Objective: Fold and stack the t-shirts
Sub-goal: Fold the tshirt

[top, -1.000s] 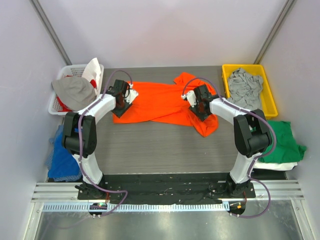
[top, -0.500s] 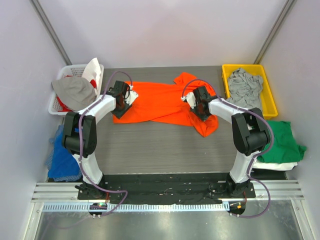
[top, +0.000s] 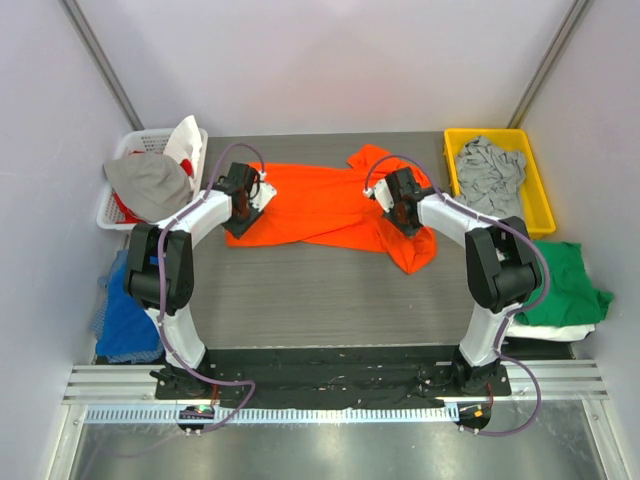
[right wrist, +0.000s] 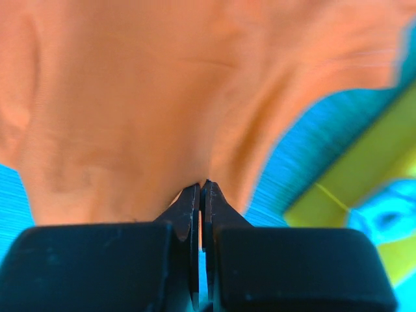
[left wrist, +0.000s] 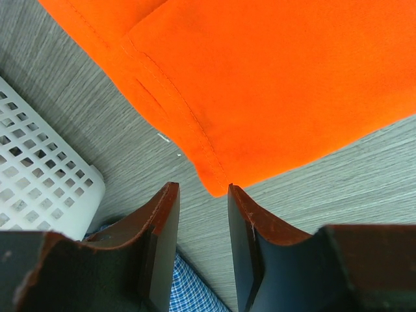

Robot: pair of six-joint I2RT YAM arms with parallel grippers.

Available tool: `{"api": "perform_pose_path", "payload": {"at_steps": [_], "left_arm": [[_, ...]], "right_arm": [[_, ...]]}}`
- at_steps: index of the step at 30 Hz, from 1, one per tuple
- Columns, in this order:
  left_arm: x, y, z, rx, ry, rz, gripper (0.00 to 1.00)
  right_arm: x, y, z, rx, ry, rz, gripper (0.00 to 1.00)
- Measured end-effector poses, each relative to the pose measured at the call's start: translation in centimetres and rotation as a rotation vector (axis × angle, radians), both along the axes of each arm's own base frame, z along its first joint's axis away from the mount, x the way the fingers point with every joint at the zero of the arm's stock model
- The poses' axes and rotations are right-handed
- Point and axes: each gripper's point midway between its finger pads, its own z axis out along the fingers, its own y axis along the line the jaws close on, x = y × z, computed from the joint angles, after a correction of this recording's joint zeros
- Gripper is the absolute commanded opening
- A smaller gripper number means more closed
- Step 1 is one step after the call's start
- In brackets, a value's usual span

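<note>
An orange t-shirt (top: pixel 320 205) lies spread and rumpled across the back of the dark table (top: pixel 320 295). My left gripper (top: pixel 244 203) hovers at the shirt's left lower corner. In the left wrist view it (left wrist: pixel 201 190) stands open, with the hemmed corner of the orange t-shirt (left wrist: pixel 273 78) just beyond its tips and nothing between the fingers. My right gripper (top: pixel 404 205) sits on the shirt's right part. The right wrist view shows it (right wrist: pixel 201 185) shut, pinching a fold of the orange t-shirt (right wrist: pixel 162 84). A light grey t-shirt (top: pixel 490 172) fills a yellow bin (top: pixel 452 150).
A green t-shirt (top: pixel 565 285) lies on a white one (top: pixel 555 332) off the table's right edge. A white basket (top: pixel 112 214) at the back left holds grey and white cloth (top: pixel 150 180). Blue checked cloth (top: pixel 125 310) lies left of the table.
My right gripper has closed on a fold of the orange shirt and shifted slightly toward the back. The left gripper has stayed open, nearly still.
</note>
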Motion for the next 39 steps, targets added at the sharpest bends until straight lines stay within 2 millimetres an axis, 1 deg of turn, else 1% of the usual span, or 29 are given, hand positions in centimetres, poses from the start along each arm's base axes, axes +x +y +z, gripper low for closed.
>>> {"api": "perform_pose_path", "payload": {"at_steps": [1, 2, 3, 6, 9, 12, 15, 20, 28, 34, 39], "left_arm": [[0.0, 0.0, 0.0, 0.0, 0.0, 0.0, 0.4], [0.0, 0.0, 0.0, -0.001, 0.0, 0.0, 0.4], [0.0, 0.0, 0.0, -0.002, 0.0, 0.0, 0.4], [-0.1, 0.0, -0.1, -0.003, 0.002, -0.001, 0.4], [-0.2, 0.0, -0.2, -0.003, 0.005, -0.001, 0.39], [-0.3, 0.0, -0.4, -0.001, 0.008, -0.001, 0.39], [-0.4, 0.1, -0.6, 0.0, 0.012, -0.001, 0.39], [-0.5, 0.1, -0.7, 0.001, 0.013, -0.001, 0.39], [-0.3, 0.0, -0.7, -0.001, 0.007, -0.002, 0.39], [-0.3, 0.0, -0.7, -0.001, 0.004, -0.002, 0.39], [-0.3, 0.0, -0.7, -0.001, 0.004, -0.002, 0.39]], "right_arm": [[0.3, -0.1, 0.6, -0.007, -0.015, -0.006, 0.01], [0.7, -0.3, 1.7, -0.016, -0.043, -0.014, 0.01], [1.0, -0.4, 2.3, -0.019, -0.058, -0.017, 0.01], [2.3, -0.7, 5.0, -0.034, -0.134, -0.033, 0.01], [3.1, -1.1, 6.6, -0.061, -0.177, -0.042, 0.01], [3.4, -1.5, 7.0, -0.093, -0.189, -0.045, 0.01], [3.8, -1.8, 7.0, -0.12, -0.188, -0.046, 0.01], [4.6, -2.2, 6.2, -0.162, -0.169, -0.044, 0.01], [6.8, -3.0, 4.4, -0.223, -0.139, -0.043, 0.01], [8.5, -3.7, 4.1, -0.254, -0.144, -0.049, 0.01], [9.3, -4.2, 4.0, -0.283, -0.144, -0.048, 0.01]]}}
